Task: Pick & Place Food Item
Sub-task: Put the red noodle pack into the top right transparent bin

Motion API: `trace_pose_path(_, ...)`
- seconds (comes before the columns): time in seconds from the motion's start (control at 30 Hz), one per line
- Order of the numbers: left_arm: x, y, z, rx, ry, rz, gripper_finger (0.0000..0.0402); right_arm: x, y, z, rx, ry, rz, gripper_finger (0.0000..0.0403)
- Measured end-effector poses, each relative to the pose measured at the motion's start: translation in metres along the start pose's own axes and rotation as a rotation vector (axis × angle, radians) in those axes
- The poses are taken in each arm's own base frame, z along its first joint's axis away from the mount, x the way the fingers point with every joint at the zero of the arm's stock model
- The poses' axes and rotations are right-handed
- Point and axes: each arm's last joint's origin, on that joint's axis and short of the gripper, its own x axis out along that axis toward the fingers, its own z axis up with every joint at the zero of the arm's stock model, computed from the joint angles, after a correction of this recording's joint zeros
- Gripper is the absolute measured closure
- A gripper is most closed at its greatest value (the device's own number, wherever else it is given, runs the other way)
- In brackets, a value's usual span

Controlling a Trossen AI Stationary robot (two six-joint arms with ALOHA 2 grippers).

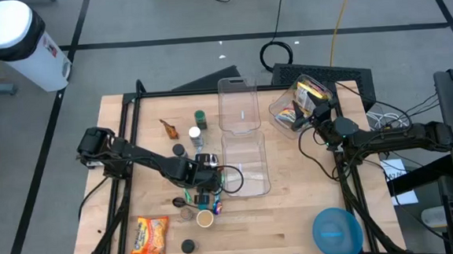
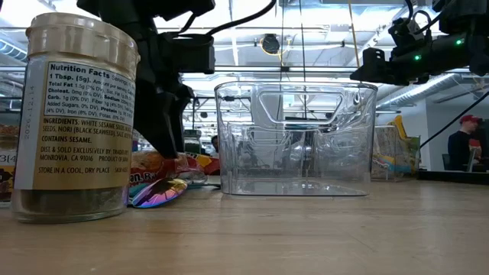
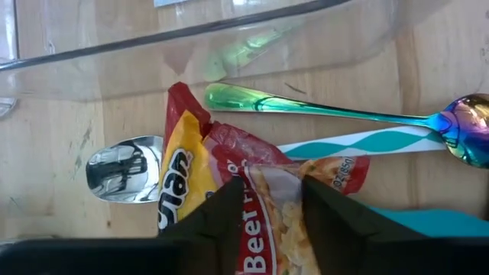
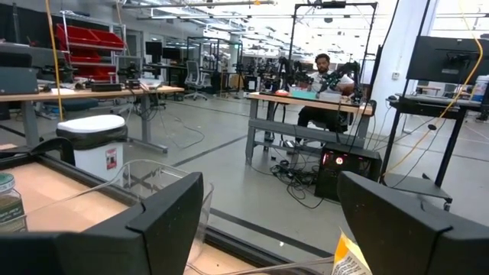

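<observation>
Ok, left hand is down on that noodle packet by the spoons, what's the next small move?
Probably finish closing, then lift a little. The left hand has its fingers either side of the red and yellow packet, which lies on the table beside the clear bin. The grip does not look firm yet.

"Nutrition Facts" and "INGREDIENTS: WHITE SESAME SEEDS, NORI", "CONTAINS SESAME" are read on the seasoning jar's label; "Beef" is read on the red-and-yellow noodle packet; other print is not made out.
</observation>
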Motion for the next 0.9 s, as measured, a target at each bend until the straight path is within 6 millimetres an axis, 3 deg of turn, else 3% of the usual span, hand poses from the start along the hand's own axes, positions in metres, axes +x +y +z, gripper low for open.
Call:
trace_pose_path(0.23,0.0,0.0,0.0,0.006,0.0,-0.003,0.0389,0.0,0.0,0.0,0.0,0.0,0.0,0.011)
trace_pose_path(0.47,-0.015,0.004,0.0,-0.004,-0.03,-0.006,0.0396,0.0,0.0,0.0,0.0,0.0,0.001,0.011)
trace_pose_path(0.9,-0.107,0.022,-0.005,-0.132,-0.306,0.063,0.0398,0.0,0.0,0.0,0.003,-0.002,0.002,0.011)
